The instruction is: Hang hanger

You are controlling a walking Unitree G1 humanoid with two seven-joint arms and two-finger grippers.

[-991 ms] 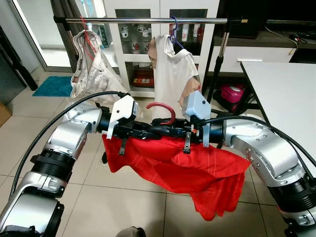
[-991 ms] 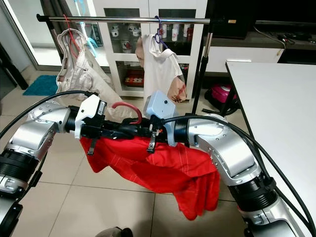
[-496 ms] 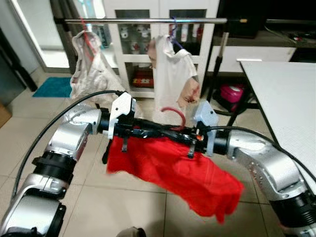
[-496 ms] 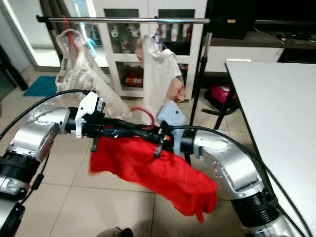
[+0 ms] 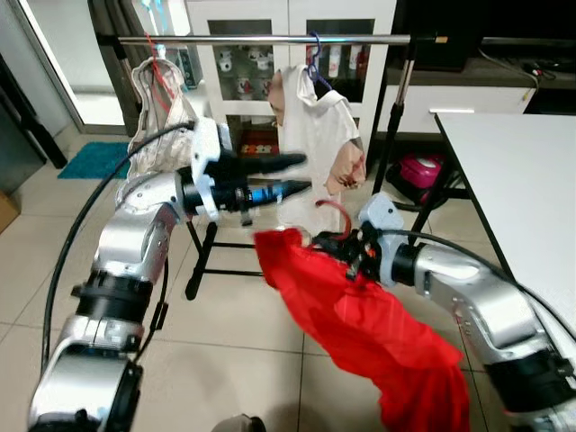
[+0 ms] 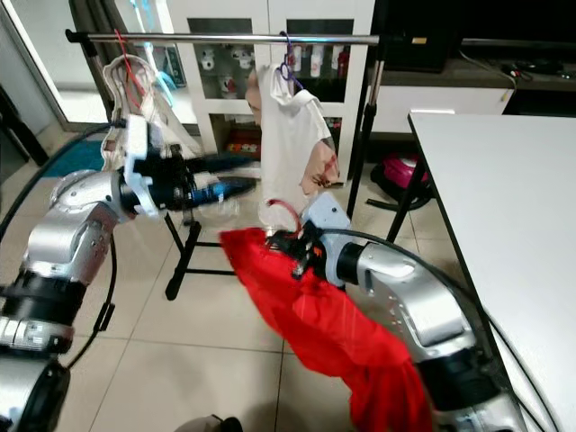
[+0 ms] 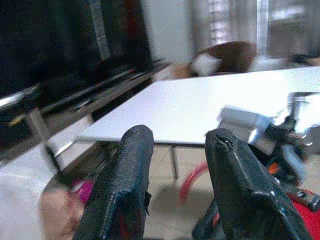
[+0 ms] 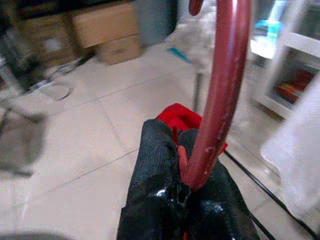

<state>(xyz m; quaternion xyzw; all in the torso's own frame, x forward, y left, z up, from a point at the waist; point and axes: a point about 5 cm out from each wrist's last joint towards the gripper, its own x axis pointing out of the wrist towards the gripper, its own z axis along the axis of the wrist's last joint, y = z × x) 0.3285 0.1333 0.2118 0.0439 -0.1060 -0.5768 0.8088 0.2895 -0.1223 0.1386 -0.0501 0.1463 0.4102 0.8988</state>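
— What do your head cameras show?

— My right gripper point(image 5: 353, 247) is clamped at the neck of a red plastic hanger point(image 5: 335, 212), its curved hook sticking up just above my fingers. A red cloth garment point(image 5: 378, 333) hangs from that hanger and trails down toward the tiled floor point(image 5: 225, 351). My left gripper point(image 5: 286, 175) is raised to the left of it, fingers apart and holding nothing, pointing across to the right in front of a white shirt point(image 5: 315, 135) that hangs from a silver metal clothes rail point(image 5: 270, 39). A beige garment point(image 5: 157, 103) hangs at the rail's left end. A white table point(image 5: 513, 180) stands on my right.

— And the left wrist camera?

— My two black fingers point(image 7: 120, 190) stand spread with open air between them. Past them I see the white tabletop point(image 7: 200, 105), the red hook of the hanger point(image 7: 192, 177) and part of my own silver right arm point(image 7: 260, 130). The picture is blurred.

— The right wrist camera?

— My fingers point(image 8: 160, 170) are pressed together on the red stem of the hanger point(image 8: 220, 85), which rises straight up from them. A bit of the red cloth point(image 8: 180, 117) shows just behind my fingertips, over pale floor tiles point(image 8: 90, 125).
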